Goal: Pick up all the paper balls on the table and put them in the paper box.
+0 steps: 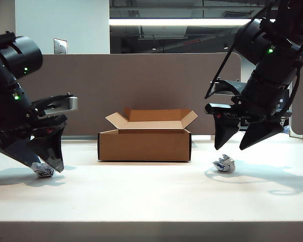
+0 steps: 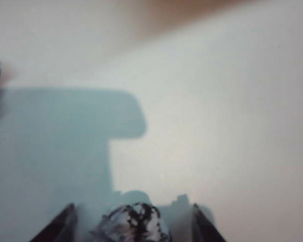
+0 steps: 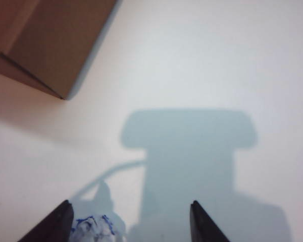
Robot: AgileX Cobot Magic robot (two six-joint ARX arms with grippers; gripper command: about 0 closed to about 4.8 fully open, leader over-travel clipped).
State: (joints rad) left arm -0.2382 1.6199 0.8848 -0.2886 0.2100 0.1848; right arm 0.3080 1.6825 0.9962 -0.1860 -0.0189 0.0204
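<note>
You have nothing visibly boxed yet: the paper box sits mid-table. One paper ball lies between the left gripper's open fingers, another ball beneath the right gripper, also open.

The left arm is bent low at the left of the exterior view, its wrist angled steeply downward. The left gripper is held with its dark fingers spread wide, their tips down at the bench. The right arm is reached in from the upper right, its wrist tilted down and inward. The right gripper is carried clear above the bench, its fingers parted as wide as the left pair, and nothing is gripped.
</note>
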